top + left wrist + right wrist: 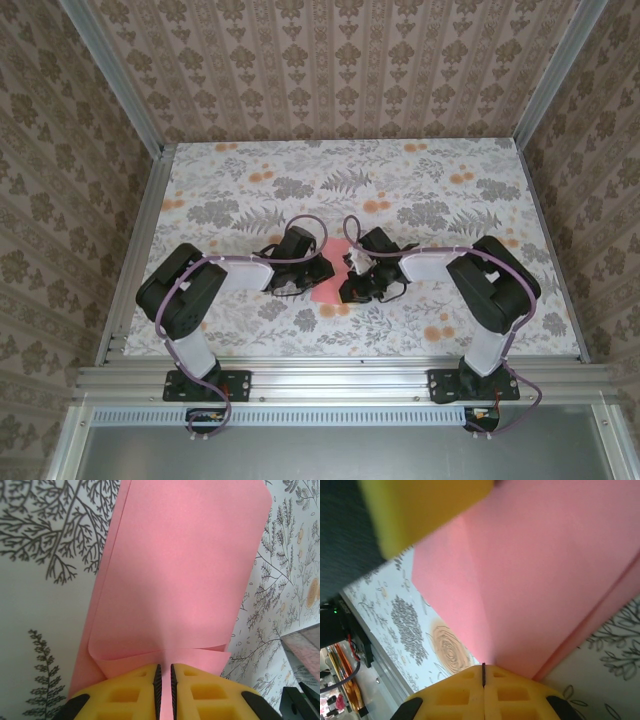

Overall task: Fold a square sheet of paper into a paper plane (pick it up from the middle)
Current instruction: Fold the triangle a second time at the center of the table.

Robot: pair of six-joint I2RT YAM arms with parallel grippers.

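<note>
Pinching its edge, right jaws are closed on the square sheet of paper (185,580), left jaws slightly open over it; apparently early folds only, no dart yet.

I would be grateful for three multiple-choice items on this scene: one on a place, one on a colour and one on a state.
1. Where is the folded salmon-pink sheet of paper?
A. between the left end effector and the right end effector, near the middle of the floral-printed table
B. at the table's far left corner
C. hanging off the table's near edge

2. What colour are the left end effector's fingers?
A. blue
B. yellow
C. white

3. What is the left end effector's state?
A. wide open above the paper
B. shut on nothing
C. slightly open above the paper

Key: 1 A, the top view shows pink between the two wrists. 2 B, the left wrist view shows yellow fingers. 3 C, pink paper shows through the narrow slit between its fingers.
</note>
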